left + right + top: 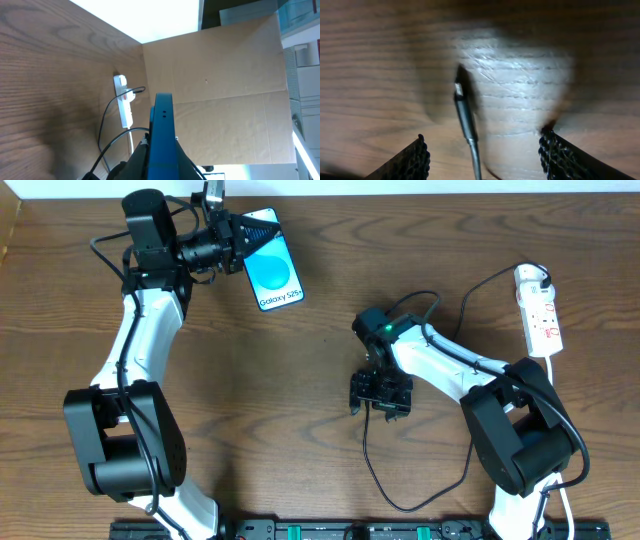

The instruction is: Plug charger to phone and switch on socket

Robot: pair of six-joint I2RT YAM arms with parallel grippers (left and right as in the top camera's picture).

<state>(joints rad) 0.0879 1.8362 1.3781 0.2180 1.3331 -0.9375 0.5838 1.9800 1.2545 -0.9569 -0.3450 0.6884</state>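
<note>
Left claw (238, 242) clamping phone (272, 260) by one long edge, upper centre-left of overhead frame; blue screen facing camera. Right claw (381, 398) hanging at mid-frame over table (290, 410), fingers (410, 160) spreading wide, gripping nothing. Charger (465, 115) plug tip lying on table between those fingers, touching neither; cable looping toward bottom of overhead frame. Socket (540, 308) lying at upper right, well apart from phone, white cord trailing downward.
</note>
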